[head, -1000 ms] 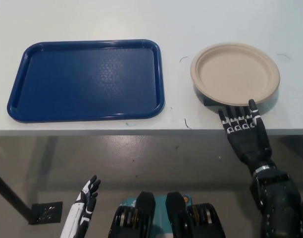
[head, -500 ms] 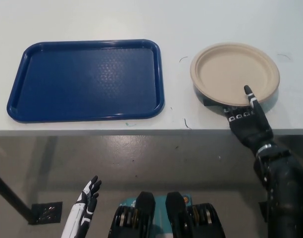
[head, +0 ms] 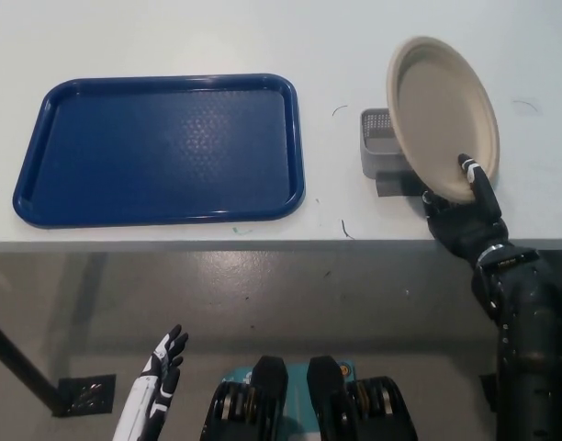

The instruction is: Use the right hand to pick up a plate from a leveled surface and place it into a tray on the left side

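Pick done: right hand (head: 465, 216) grips plate (head: 442, 118) by its 5 o'clock rim, tilted, off the grey stand (head: 380, 152). Tray (head: 162, 147) at 9 o'clock, unfilled; transfer remains. Left hand (head: 162, 367) idles, fingers apart, at 7 o'clock.

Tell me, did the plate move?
Yes. The plate was flat over the grey stand; now the right hand has tipped it up on edge, uncovering the stand. The tray stayed put.

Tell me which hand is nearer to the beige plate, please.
The right. The black right hand grips the lower rim of the tilted plate; the white left hand rests far away, below the table edge at lower left.
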`<control>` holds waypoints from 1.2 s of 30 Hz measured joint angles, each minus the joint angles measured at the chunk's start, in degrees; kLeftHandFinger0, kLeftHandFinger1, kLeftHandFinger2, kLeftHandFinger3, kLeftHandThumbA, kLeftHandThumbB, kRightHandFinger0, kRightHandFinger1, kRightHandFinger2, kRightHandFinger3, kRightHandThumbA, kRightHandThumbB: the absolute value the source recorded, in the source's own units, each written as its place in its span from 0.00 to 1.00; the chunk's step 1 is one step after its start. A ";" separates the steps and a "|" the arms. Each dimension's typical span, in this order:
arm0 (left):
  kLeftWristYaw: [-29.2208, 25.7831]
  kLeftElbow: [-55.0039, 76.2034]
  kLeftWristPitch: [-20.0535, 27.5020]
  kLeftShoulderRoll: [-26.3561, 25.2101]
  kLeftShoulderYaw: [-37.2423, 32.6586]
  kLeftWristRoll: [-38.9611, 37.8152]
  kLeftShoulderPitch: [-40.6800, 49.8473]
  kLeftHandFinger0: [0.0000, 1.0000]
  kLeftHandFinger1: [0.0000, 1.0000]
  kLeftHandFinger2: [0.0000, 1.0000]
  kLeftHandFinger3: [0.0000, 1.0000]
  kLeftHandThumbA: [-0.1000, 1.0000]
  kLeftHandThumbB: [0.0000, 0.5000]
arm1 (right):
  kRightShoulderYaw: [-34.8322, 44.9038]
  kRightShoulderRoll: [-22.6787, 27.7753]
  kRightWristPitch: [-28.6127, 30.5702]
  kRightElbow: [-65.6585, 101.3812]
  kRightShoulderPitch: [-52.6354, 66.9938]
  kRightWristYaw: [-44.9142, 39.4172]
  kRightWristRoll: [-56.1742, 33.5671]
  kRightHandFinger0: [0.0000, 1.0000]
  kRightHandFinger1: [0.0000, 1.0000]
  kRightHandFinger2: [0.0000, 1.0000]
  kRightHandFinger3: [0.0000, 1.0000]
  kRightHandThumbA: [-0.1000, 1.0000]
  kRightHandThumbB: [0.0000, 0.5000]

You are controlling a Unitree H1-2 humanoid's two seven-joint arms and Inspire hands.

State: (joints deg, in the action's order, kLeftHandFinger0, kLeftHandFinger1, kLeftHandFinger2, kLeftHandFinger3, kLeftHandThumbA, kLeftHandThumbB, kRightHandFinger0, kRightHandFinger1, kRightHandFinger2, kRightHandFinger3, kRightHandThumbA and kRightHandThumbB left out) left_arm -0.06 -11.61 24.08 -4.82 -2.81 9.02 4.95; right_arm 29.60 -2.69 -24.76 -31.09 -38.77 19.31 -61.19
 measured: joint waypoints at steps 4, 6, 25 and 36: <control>0.00 -0.06 0.05 -0.07 -0.02 0.02 0.00 1.00 1.00 1.00 1.00 1.00 0.48 | -0.89 -1.24 -0.10 3.98 1.62 1.03 1.16 0.00 0.16 0.58 0.62 0.06 0.00; 0.00 -0.06 0.06 -0.13 -0.03 0.05 0.03 1.00 1.00 1.00 1.00 1.00 0.45 | -2.79 -2.47 -0.67 8.96 4.05 2.50 1.97 0.00 0.15 0.59 0.70 0.00 0.00; 0.04 -0.39 0.08 -0.84 -0.15 0.03 -0.36 1.00 1.00 1.00 1.00 1.00 0.51 | -25.87 -3.83 -1.79 33.37 2.98 10.60 4.78 0.00 0.24 0.63 0.91 0.00 0.01; 0.14 -0.50 0.09 -0.86 -0.40 0.05 -0.64 1.00 1.00 1.00 1.00 1.00 0.48 | -26.37 -8.45 -1.13 7.01 -12.18 10.09 11.93 0.00 0.24 0.68 0.88 0.00 0.03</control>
State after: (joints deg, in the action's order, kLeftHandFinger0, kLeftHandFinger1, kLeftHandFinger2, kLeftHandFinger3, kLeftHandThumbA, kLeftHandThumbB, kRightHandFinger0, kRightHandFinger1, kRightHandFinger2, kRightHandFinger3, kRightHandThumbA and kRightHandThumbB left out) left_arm 0.08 -12.10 24.17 -5.68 -3.21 9.07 4.31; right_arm 3.23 -11.14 -25.88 -24.07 -50.95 29.40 -49.26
